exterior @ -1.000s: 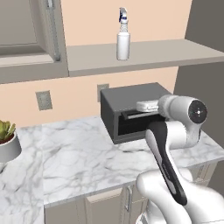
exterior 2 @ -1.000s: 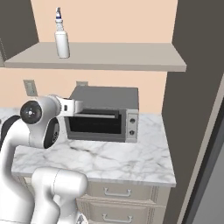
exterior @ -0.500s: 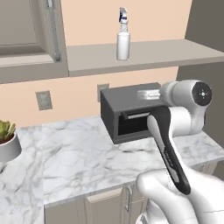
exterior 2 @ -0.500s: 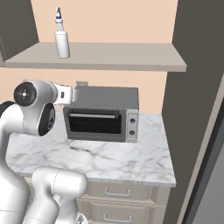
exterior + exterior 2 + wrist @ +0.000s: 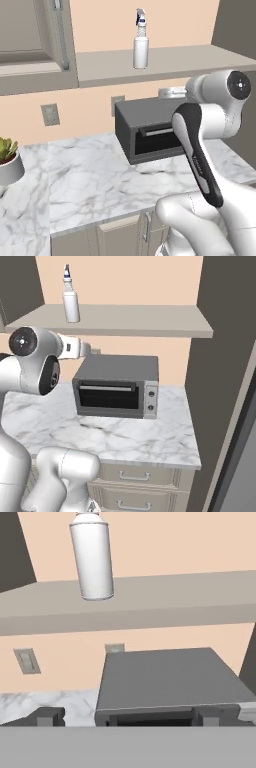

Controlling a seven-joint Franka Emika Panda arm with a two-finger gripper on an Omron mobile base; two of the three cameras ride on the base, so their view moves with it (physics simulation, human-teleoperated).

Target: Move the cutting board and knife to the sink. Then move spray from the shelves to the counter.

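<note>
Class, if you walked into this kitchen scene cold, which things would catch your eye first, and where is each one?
First, the big white arm rising in the foreground, its hand open and higher than the toaster oven's top. Next, the dark grey toaster oven standing on the marble counter. Then the white spray standing upright, alone on the shelves above.

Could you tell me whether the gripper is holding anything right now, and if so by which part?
Nothing is held. The gripper is open with nothing between its fingertips, above the toaster oven; the spray bottle stands untouched on the shelf.
</note>
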